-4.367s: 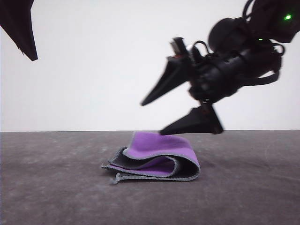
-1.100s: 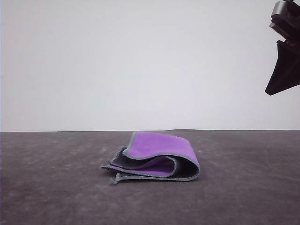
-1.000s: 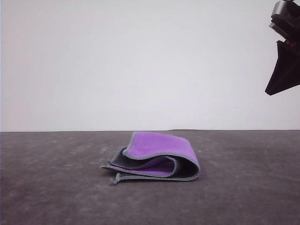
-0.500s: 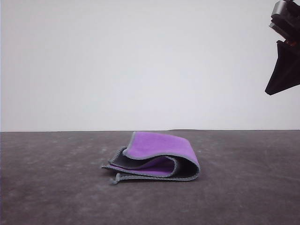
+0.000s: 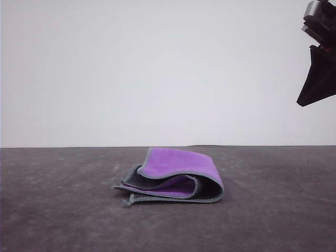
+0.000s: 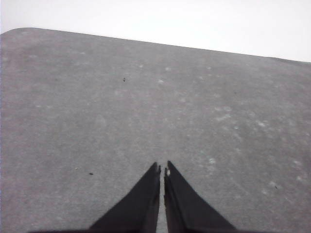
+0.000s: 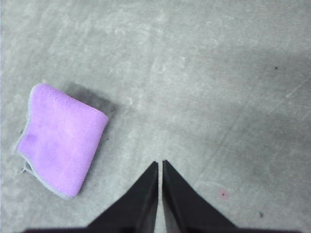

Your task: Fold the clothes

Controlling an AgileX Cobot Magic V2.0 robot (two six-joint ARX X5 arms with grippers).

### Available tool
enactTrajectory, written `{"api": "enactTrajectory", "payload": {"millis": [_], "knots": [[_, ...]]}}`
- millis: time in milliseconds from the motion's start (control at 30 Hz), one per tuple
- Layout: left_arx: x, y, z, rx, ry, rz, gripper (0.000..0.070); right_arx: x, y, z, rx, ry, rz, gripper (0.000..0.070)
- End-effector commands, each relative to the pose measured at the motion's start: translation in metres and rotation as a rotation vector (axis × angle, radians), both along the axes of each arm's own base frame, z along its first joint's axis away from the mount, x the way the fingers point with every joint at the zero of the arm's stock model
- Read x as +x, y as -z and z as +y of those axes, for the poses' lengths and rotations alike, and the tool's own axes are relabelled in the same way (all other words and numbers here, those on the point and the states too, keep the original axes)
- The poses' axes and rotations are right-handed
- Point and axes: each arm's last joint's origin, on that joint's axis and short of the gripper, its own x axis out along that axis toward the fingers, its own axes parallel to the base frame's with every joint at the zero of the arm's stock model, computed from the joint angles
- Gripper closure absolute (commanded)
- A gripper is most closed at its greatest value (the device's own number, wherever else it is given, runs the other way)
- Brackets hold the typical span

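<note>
Cloth: the clothes lie folded on the dark grey table, purple face upward, charcoal face showing inside the fold.
Cloth edges: light grey stitched edging runs along the layers; the rounded fold faces the robot's right, the loose layered edges face its left, and a short thread end sticks out at the lower left corner.
Cloth from above: in the right wrist view the clothes form a compact purple rectangle with the grey edging along its outer sides and a shadow just beside it.
Right gripper: the right gripper hangs above bare table with its two black fingers pressed tip to tip, holding nothing.
Right gripper in front view: the right gripper sits high at the upper right, well above the table.
Cloth relative to right gripper: well apart from the fingertips, off to one side and lower, with open table between them.
Left gripper: the left gripper has its fingers brought together with a hairline gap, empty, over speckled grey table.
Table edge: in the left wrist view the far edge of the table meets a white backdrop, well beyond the fingertips.
Room to move: bare table surrounds the cloth on all sides.
</note>
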Motion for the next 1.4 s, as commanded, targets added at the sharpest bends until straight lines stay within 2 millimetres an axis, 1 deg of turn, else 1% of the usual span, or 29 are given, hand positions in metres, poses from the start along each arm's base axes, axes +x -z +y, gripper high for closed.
{"api": "enactTrajectory", "payload": {"millis": [0, 167, 267, 333, 467, 700, 800, 867, 1000, 1167, 1367], "knots": [[0.001, 0.007, 0.000, -0.007, -0.006, 0.026, 0.0700, 0.001, -0.008, 0.000, -0.044, -0.047, -0.076, 0.0693], [0.001, 0.007, 0.000, -0.007, -0.006, 0.025, 0.0700, -0.014, -0.020, 0.000, -0.120, -0.128, -0.227, 0.0693], [0.001, 0.007, 0.000, -0.007, -0.006, 0.026, 0.0700, -0.030, -0.023, -0.001, -0.149, -0.114, -0.304, 0.0693], [0.001, 0.007, 0.000, -0.007, -0.006, 0.025, 0.0700, -0.043, -0.021, -0.001, -0.176, -0.088, -0.348, 0.0693], [0.001, 0.007, 0.000, -0.007, -0.006, 0.026, 0.0700, -0.071, -0.006, -0.003, -0.216, -0.006, -0.418, 0.0693], [0.001, 0.007, 0.000, -0.007, -0.006, 0.026, 0.0700, -0.119, 0.032, -0.007, -0.262, 0.207, -0.537, 0.0693], [0.001, 0.007, 0.000, -0.007, -0.006, 0.026, 0.0700, -0.137, 0.047, -0.008, -0.269, 0.284, -0.577, 0.0693], [0.001, 0.007, 0.000, -0.007, -0.006, 0.026, 0.0700, -0.146, 0.056, -0.008, -0.272, 0.303, -0.611, 0.0693], [0.001, 0.007, 0.000, -0.007, -0.006, 0.026, 0.0700, -0.159, 0.072, -0.008, -0.237, 0.329, -0.646, 0.0693], [0.001, 0.007, 0.000, -0.007, -0.006, 0.026, 0.0700, -0.165, 0.089, -0.008, -0.208, 0.348, -0.662, 0.0694], [0.001, 0.007, 0.000, -0.007, -0.006, 0.026, 0.0700, -0.169, 0.099, -0.008, -0.206, 0.354, -0.656, 0.0693]]}}
